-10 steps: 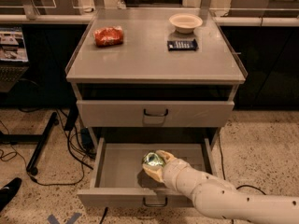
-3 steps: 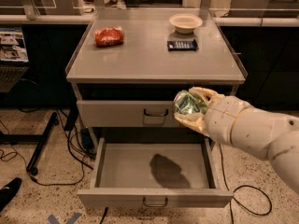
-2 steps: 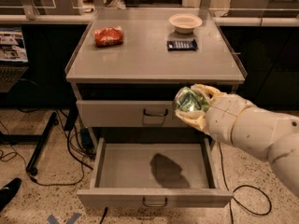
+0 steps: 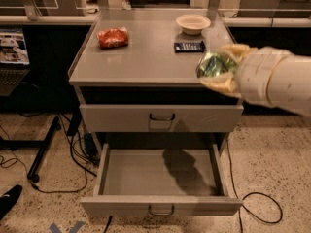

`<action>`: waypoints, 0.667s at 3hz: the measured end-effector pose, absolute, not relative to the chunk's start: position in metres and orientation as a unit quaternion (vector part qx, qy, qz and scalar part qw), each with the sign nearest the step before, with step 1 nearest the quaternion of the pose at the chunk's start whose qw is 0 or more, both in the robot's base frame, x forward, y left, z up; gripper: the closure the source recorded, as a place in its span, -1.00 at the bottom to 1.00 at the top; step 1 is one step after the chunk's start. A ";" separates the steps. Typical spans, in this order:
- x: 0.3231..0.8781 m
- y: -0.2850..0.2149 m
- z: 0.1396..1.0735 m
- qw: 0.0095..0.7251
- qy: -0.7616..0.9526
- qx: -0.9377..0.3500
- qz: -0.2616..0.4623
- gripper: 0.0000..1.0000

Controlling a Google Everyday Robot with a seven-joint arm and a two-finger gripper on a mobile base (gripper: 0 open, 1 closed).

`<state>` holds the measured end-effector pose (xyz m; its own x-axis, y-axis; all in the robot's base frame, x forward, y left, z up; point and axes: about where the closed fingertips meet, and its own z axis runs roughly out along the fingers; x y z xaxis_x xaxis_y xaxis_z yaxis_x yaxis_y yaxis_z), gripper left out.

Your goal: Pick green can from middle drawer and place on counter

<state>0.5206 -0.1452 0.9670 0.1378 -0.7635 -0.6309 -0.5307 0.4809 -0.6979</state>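
Clamped in the pincer (image 4: 221, 68), between pale, padded-looking fingers (image 4: 232, 49): the green can (image 4: 212, 65), shiny metal flecked with reflections, held in the air by the right front corner of the counter (image 4: 146, 57). Matte grey and flat there, with thin raised side rims. On it: a crinkly red bag (image 4: 113, 37), a shallow pale round bowl (image 4: 193, 22), a flat dark rectangular slab (image 4: 189, 46). Below, upper drawer (image 4: 121, 118) shut. Middle drawer (image 4: 141, 176) pulled out, boxy grey metal, with a small dark loop handle (image 4: 161, 209).
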 end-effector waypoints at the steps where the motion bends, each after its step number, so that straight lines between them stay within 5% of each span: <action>1: 0.561 -0.170 1.009 0.576 0.642 -0.491 -0.123 1.00; 2: 0.606 -0.183 1.027 0.599 0.640 -0.467 -0.116 1.00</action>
